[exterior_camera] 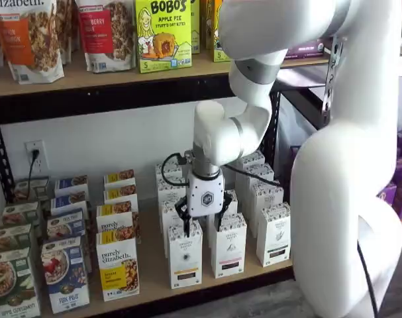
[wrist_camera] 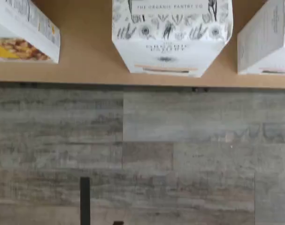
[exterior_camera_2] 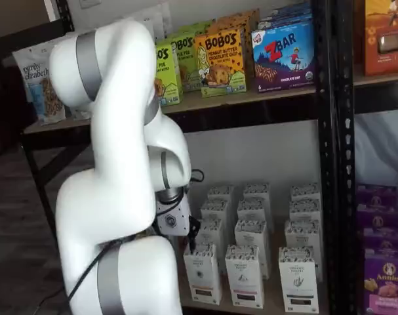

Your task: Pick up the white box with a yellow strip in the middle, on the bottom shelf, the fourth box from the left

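The white box (exterior_camera: 185, 255) stands at the front of the bottom shelf (exterior_camera: 153, 275), a tall narrow carton with a speckled top band and a pale yellow-orange strip low on its front. It also shows in a shelf view (exterior_camera_2: 202, 272). In the wrist view it (wrist_camera: 172, 42) is seen from above at the edge of the light-wood board (wrist_camera: 86, 70). My gripper (exterior_camera: 204, 230) hangs just above and in front of the box, open and empty, with one black finger over the box top. In a shelf view (exterior_camera_2: 189, 228) the gripper is partly hidden by the arm.
Same-shaped white cartons with dark strips (exterior_camera: 228, 245) (exterior_camera: 275, 235) stand to the box's right, with more rows behind. A "purely elizabeth" box (exterior_camera: 117, 268) stands to its left and shows in the wrist view (wrist_camera: 22, 35). Grey plank floor (wrist_camera: 142, 154) lies below the shelf edge.
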`<action>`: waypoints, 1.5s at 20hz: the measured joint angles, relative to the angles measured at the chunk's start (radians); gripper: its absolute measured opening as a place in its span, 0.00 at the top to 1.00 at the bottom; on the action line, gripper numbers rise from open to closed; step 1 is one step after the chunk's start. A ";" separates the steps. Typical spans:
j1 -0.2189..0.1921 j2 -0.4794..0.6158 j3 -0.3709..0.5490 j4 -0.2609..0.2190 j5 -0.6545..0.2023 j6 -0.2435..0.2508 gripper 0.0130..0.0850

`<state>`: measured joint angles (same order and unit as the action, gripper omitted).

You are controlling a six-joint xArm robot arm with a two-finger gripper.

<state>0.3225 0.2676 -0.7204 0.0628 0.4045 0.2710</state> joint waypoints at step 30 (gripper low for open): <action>-0.061 0.428 -0.397 0.017 -0.033 -0.079 0.00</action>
<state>0.2613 0.6956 -1.1173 0.0800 0.3714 0.1919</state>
